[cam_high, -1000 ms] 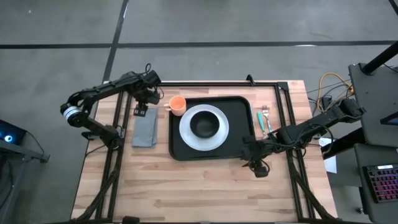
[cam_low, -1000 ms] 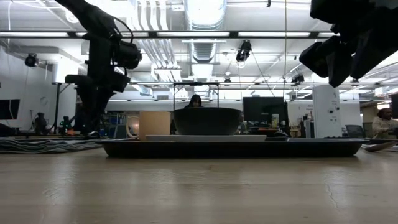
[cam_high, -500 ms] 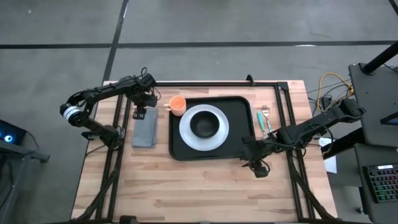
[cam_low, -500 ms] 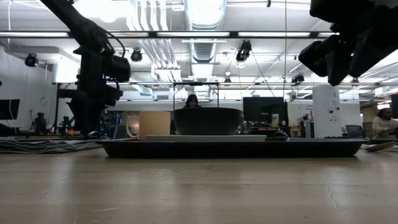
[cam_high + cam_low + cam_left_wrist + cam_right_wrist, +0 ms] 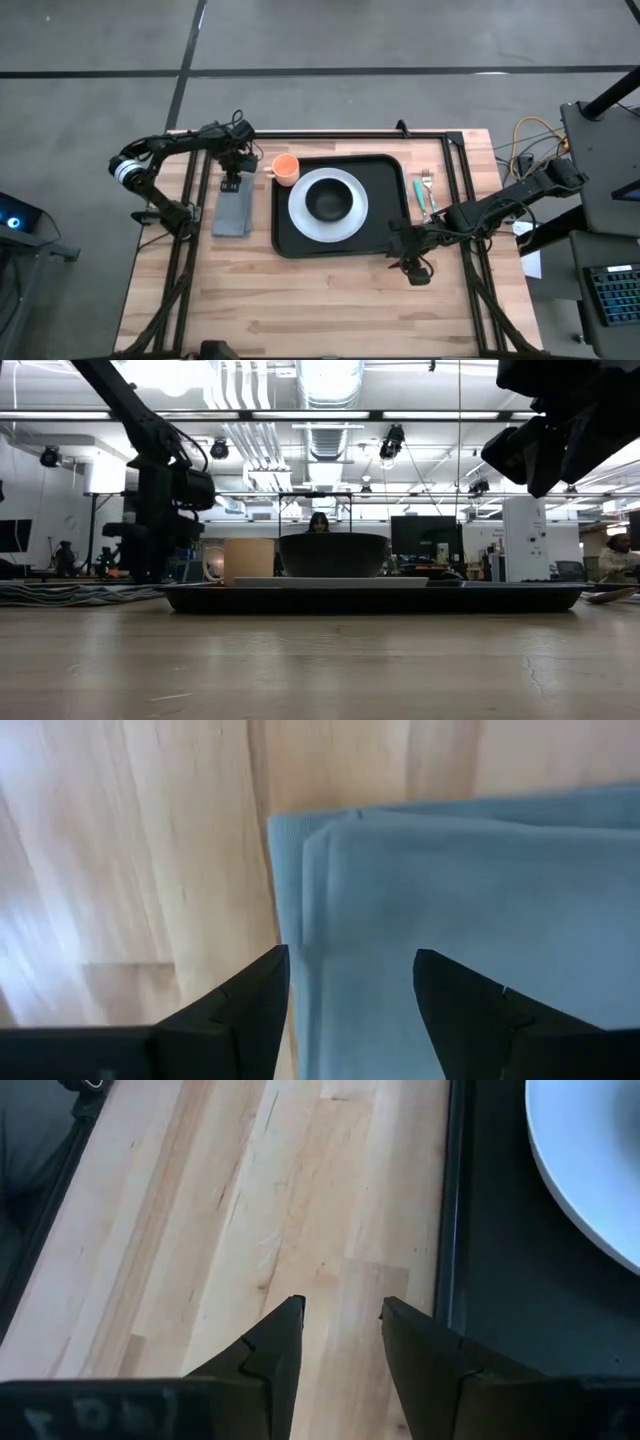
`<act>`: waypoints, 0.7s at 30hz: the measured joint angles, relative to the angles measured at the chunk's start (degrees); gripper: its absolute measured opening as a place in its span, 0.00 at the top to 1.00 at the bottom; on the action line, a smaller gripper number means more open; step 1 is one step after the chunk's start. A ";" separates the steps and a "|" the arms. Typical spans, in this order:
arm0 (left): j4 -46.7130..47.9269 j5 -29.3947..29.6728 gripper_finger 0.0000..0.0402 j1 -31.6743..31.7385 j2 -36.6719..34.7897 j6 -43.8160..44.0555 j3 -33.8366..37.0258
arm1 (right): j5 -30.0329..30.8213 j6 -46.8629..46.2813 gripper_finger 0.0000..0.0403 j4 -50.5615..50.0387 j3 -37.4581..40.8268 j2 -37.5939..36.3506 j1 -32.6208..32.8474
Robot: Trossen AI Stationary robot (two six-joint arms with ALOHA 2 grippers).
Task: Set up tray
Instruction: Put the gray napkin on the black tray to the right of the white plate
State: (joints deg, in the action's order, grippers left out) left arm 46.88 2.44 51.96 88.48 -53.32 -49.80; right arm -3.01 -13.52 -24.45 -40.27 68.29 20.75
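1. On the bench point(image 5: 330, 300): one black tray point(image 5: 385, 175), one white plate point(image 5: 328, 205), one dark bowl point(image 5: 327, 201), one orange cup point(image 5: 286, 168), one grey napkin point(image 5: 233, 208), a fork point(image 5: 427, 182) and a green-handled utensil point(image 5: 422, 195).
2. Tray mid-bench, carrying plate, bowl and cup.
3. Left hand point(image 5: 350, 970): fingers apart, low over the napkin's far end, just left of the tray.
4. Right hand point(image 5: 340, 1312): fingers apart, empty, over bare wood just beside the tray's near right corner.
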 joint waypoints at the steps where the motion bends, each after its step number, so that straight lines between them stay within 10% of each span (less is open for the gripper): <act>1: -0.45 0.12 0.52 0.00 0.45 -0.01 0.00 | -0.02 0.00 0.68 0.00 0.00 0.00 0.02; 21: -4.73 0.96 0.52 2.43 4.44 6.64 -0.24 | -1.62 0.00 0.69 0.00 0.00 0.02 0.02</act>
State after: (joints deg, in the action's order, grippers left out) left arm 42.15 3.40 54.39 92.92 -46.68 -50.04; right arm -4.63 -13.52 -24.45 -40.27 68.31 20.78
